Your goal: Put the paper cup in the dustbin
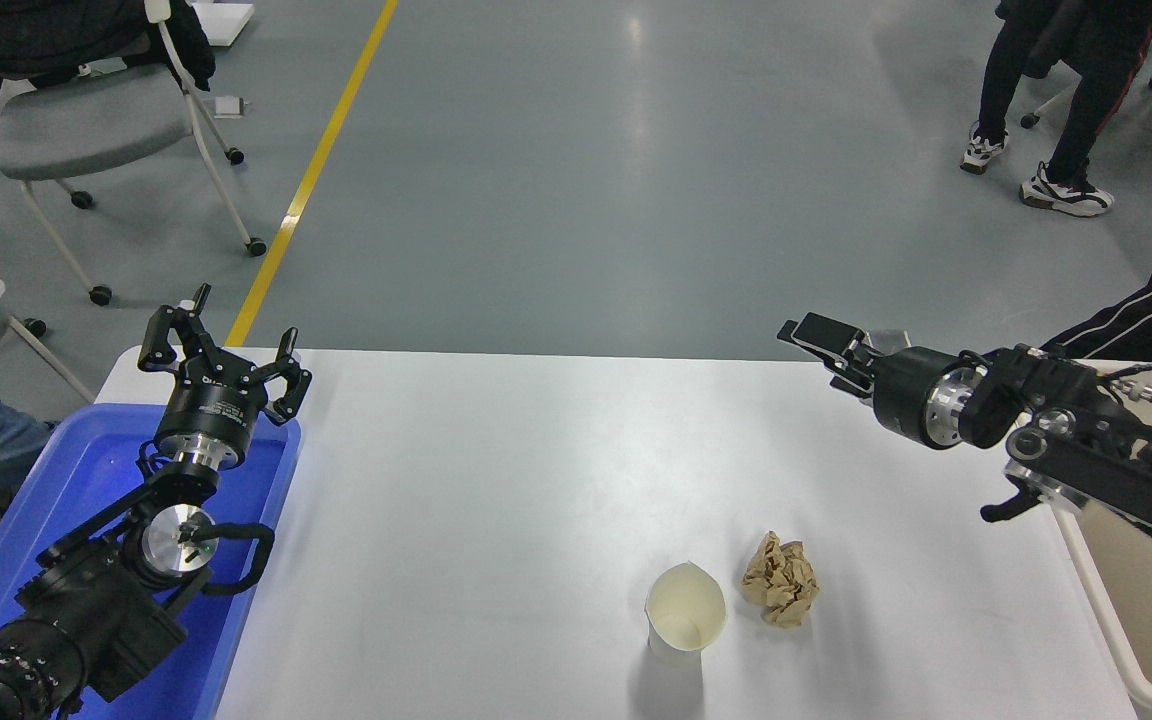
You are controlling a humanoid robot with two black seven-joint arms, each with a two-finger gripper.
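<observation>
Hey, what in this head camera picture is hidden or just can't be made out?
- dustbin: mostly cut off by the right edge and covered by the right arm.
- right gripper: seen side-on, so open or shut is unclear.
- blue tub: partly covered by the parked left gripper and arm.
- paper cup: far side of the outer wall hidden.

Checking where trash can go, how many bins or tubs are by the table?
2: the blue tub at the table's left edge, under the left arm, and the beige dustbin at the right edge, partly hidden by the right arm.

Left gripper (223, 355) parked, fingers spread, right gripper (829, 352) raised, pointing left
</observation>
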